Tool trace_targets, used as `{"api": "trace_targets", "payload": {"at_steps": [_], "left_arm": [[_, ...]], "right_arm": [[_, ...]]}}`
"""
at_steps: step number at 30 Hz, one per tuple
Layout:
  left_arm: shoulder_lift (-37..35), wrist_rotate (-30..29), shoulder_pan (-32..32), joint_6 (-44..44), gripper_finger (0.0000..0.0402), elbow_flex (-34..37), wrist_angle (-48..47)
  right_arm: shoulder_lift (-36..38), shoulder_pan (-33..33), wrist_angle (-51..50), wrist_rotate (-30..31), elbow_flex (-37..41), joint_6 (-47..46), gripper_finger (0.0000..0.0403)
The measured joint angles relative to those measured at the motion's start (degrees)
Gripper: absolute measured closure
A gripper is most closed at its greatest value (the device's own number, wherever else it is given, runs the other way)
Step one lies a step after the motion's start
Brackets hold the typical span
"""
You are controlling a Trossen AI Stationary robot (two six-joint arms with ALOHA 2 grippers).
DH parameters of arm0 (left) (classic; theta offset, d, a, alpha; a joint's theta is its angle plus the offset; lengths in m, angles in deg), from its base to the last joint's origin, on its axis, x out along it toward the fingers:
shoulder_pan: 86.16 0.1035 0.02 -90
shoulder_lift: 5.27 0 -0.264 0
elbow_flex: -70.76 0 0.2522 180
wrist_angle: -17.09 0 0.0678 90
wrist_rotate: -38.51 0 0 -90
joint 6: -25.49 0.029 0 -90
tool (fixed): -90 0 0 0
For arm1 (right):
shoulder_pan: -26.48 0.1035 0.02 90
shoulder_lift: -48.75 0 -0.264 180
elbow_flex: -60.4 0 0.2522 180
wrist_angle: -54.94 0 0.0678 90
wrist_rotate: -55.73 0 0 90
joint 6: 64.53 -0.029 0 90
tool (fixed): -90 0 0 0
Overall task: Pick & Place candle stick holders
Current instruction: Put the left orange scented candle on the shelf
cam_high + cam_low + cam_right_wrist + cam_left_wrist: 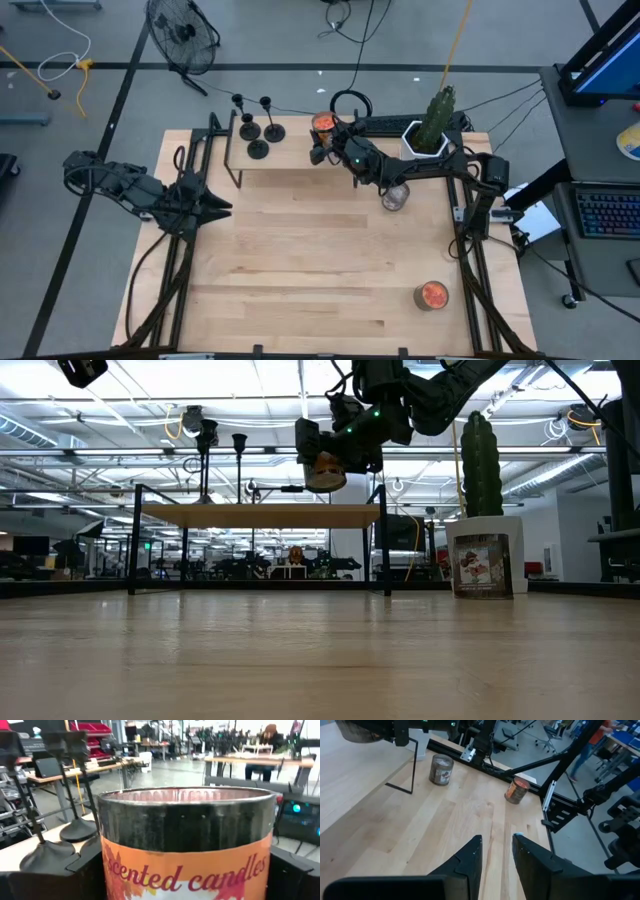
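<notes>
Three black candle stick holders [258, 135] stand on their disc bases at the left part of a raised wooden shelf [290, 152] at the table's far side. They also show in the low view [207, 455] and in the right wrist view [52, 851]. My right gripper [328, 138] is shut on an orange-labelled scented candle jar [323, 123] above the shelf's right end, to the right of the holders. My left gripper [216, 205] is open and empty over the table's left part, nearer than the shelf. My right gripper pinches the candle jar's round side wall [107, 870] between its two fingers, one on either side of the label. The fingers come from the table's right side. The jar [325, 472] is upright, open top up, lifted clear above the shelf top.
A clear glass jar [395, 196] stands under the right arm. Another orange candle jar [432, 295] stands near the front right. A cactus in a white pot [430, 128] stands at the far right. The shelf has thin black legs [133, 540]. Bare wood [300, 260] lies in the table's middle.
</notes>
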Motion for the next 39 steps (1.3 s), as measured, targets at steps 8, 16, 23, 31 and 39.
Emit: {"api": "trace_targets", "payload": {"at_steps": [8,16,23,31,39], "left_arm": [[0.02,0.02,0.00,0.52,0.0289,0.00,-0.31],[0.09,0.00,0.00,0.55,0.0289,0.00,-0.22],[0.09,-0.02,0.00,0.50,0.0289,0.00,-0.22],[0.09,-0.05,0.00,0.48,0.0289,0.00,-0.21],[0.09,-0.10,0.00,-0.06,0.0289,0.00,-0.20]], "right_arm": [[-0.05,-0.54,-2.45,-0.33,-0.19,-0.60,0.0050],[-1.63,-1.69,-2.35,-3.13,-0.10,0.37,0.0050],[-1.64,-3.89,-2.95,-3.22,-0.16,3.11,0.0049],[-1.60,-5.27,-3.19,-4.97,-0.16,3.96,0.0048],[-1.60,-6.79,-4.59,-7.77,-0.16,3.79,0.0048]]}}
